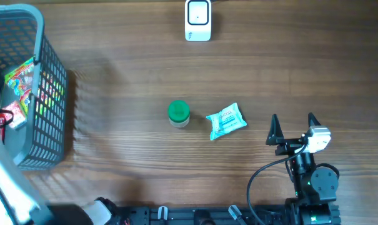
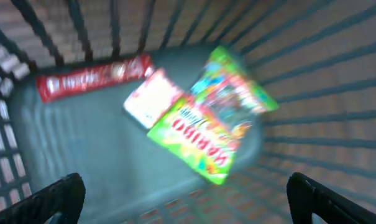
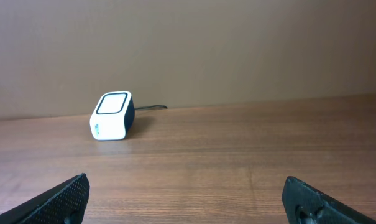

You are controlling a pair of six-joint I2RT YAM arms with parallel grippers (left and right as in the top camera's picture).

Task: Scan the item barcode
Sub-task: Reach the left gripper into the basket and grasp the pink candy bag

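While my left claw hangs released over the candy packets in the basket at the counter's left edge, right claw released too, I've picked nothing or shown it to the far-edge scanner yet.

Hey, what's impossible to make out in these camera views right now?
Barcodes on the jar and blue packet: too small in the overhead view.
Print on the snack bags in the basket: motion-blurred in the left wrist view.
Cable of the scanner: cut off by the top edge overhead.
Basket's left side: cut off by the overhead left edge.
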